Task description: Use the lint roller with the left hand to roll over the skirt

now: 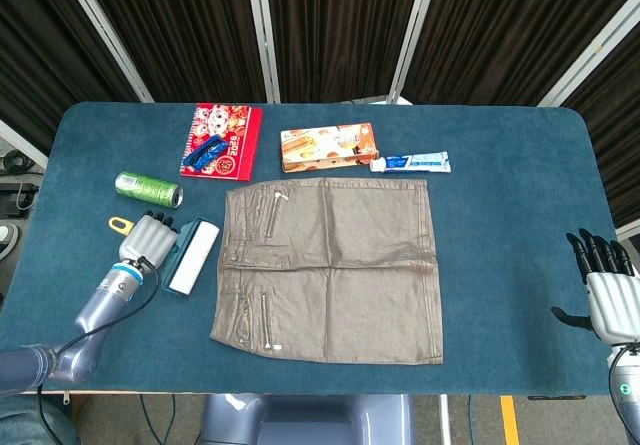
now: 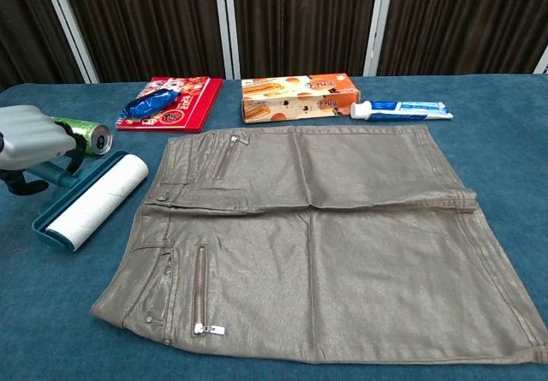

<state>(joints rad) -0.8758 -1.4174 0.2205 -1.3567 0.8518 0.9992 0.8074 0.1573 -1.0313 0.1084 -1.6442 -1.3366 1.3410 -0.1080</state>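
Observation:
The grey-brown skirt (image 1: 335, 265) lies flat mid-table, also large in the chest view (image 2: 317, 235). The lint roller (image 1: 192, 256), white roll in a teal frame (image 2: 92, 201), sits on the blue cloth just left of the skirt, off the fabric. My left hand (image 1: 148, 240) lies open over its handle, letting go of it (image 2: 30, 137); a yellow handle loop sticks out at the hand's left. My right hand (image 1: 606, 283) hovers at the table's far right edge, fingers spread, holding nothing.
A green can (image 1: 146, 189) lies just behind the left hand. A red booklet with a blue packet (image 1: 221, 142), a snack box (image 1: 328, 147) and a toothpaste tube (image 1: 412, 163) line the far side behind the skirt.

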